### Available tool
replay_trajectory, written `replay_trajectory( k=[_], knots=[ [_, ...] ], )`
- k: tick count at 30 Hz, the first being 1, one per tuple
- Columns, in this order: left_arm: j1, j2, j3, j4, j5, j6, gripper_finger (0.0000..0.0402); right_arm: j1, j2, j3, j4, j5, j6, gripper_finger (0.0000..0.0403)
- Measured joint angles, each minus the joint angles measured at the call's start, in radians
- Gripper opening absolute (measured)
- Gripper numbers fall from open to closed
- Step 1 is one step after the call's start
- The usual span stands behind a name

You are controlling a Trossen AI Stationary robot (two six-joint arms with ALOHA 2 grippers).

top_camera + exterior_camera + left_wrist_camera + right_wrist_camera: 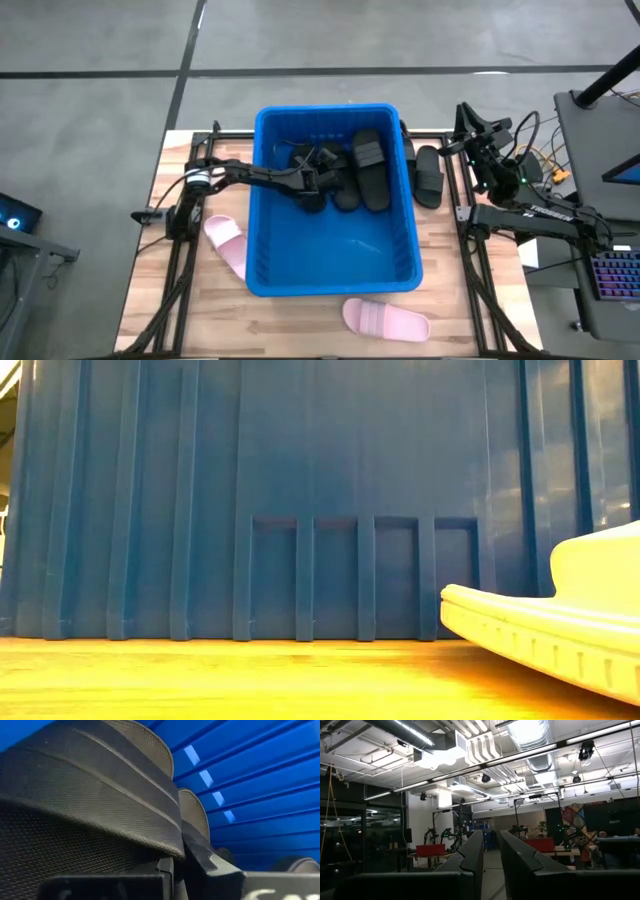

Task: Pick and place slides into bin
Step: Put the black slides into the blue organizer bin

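Observation:
The blue bin [334,262] stands mid-table; its wall [300,510] fills the low view. Inside, at its far end, lie two black slides [368,168] [345,188]. My left gripper [318,180] reaches in from the table's left, shut on a third black slide [90,785]. A fourth black slide [428,175] lies on the table right of the bin. One pink slide [225,243] lies left of the bin. Another pink slide [385,320] [560,630] lies at the bin's near side. My right gripper [491,855] is raised at the table's right, shut, with nothing between its fingers. My left gripper pinches the edge of the black slide's ribbed strap [175,851] between its two fingers [165,867]. It comes from the table's left, slanting down into the bin. I cannot tell whether the slide rests on the bin floor or hangs clear.
The near half of the bin floor [350,245] is bare. Black frame rails [465,200] run along both sides of the table. A desk with a keyboard [615,275] stands beyond the right edge.

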Motion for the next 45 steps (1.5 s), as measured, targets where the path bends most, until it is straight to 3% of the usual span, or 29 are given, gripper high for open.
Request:
replay_trajectory(
  k=[5, 12, 19, 24, 30, 39, 45],
  knots=[
    [0.001, 0.005, 0.0, 0.009, 0.001, 0.026, 0.0011, 0.0, 0.0, 0.0, -0.001, -0.001, 0.0, 0.0057],
    [0.001, 0.005, 0.0, 0.021, 0.029, 0.027, 0.0067, 0.0, 0.0, 0.0, -0.003, -0.001, -0.024, 0.0057],
    [0.006, 0.0, 0.0, 0.108, 0.061, 0.047, 0.0172, 0.0, 0.0, 0.0, -0.003, -0.001, -0.026, 0.0057],
    [0.014, -0.018, 0.0, 0.192, 0.138, 0.26, 0.026, 0.0, 0.0, 0.0, -0.003, -0.001, -0.026, 0.0057],
    [0.014, -0.037, 0.0, 0.226, 0.152, 0.32, 0.0333, 0.0, 0.0, 0.0, -0.003, -0.001, -0.034, 0.0057],
    [0.015, -0.061, 0.0, 0.207, 0.255, 0.324, 0.0357, 0.0, 0.0, 0.0, -0.003, -0.001, -0.034, 0.0057],
    [0.018, -0.087, 0.0, 0.16, 0.389, 0.343, 0.0357, 0.0, 0.0, 0.0, -0.003, -0.001, -0.034, 0.0057]
  ],
)
